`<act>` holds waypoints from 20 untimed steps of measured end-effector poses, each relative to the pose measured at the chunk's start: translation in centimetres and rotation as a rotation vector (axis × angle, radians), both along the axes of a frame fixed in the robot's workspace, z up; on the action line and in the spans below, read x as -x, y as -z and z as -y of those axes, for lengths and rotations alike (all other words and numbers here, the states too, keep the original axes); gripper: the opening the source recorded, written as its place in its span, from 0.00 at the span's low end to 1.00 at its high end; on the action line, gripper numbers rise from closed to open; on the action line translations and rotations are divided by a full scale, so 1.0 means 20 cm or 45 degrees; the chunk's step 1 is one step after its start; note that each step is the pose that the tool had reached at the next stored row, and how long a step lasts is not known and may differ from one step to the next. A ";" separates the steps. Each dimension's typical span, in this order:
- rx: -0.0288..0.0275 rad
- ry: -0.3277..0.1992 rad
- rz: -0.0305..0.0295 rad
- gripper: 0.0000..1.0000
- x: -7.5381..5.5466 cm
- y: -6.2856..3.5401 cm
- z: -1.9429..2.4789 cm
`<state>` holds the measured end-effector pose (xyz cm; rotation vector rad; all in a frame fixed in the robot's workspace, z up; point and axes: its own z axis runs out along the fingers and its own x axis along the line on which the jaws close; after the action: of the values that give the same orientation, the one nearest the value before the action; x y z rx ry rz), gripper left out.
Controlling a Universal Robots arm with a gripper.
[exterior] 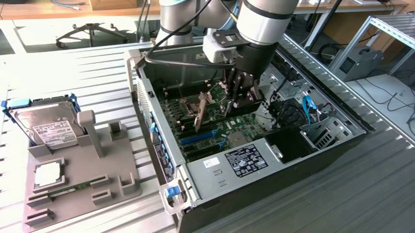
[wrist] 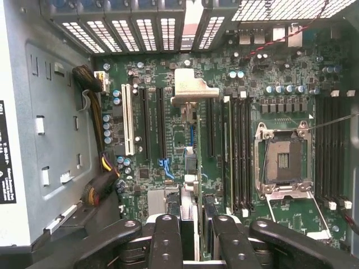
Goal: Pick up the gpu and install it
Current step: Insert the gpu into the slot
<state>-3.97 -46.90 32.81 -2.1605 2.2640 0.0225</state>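
The gpu (exterior: 202, 110) hangs tilted inside the open computer case (exterior: 214, 182), just above the motherboard's expansion slots (exterior: 198, 138). My gripper (exterior: 232, 103) comes down from above and is shut on the card's upper edge. In the wrist view the gpu (wrist: 196, 162) is seen edge-on, running away from my gripper (wrist: 197, 238) between its two black fingers (wrist: 167, 241). Its silver end bracket (wrist: 192, 92) points at the rear slot covers (wrist: 168, 31). Whether the card touches a slot cannot be told.
The CPU socket (wrist: 283, 162) and memory slots (wrist: 241, 151) lie beside the card. A cable bundle (wrist: 101, 168) runs along the case wall. Outside the case, a grey fixture tray (exterior: 110, 187) holds a silver hard drive (exterior: 48, 128) and a narrow memory stick (exterior: 65, 192).
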 end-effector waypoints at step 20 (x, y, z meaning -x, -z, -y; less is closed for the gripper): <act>-0.1068 0.000 0.0001 0.27 0.02 0.006 0.047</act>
<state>-4.28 -47.84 32.68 -2.1192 2.2205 0.1152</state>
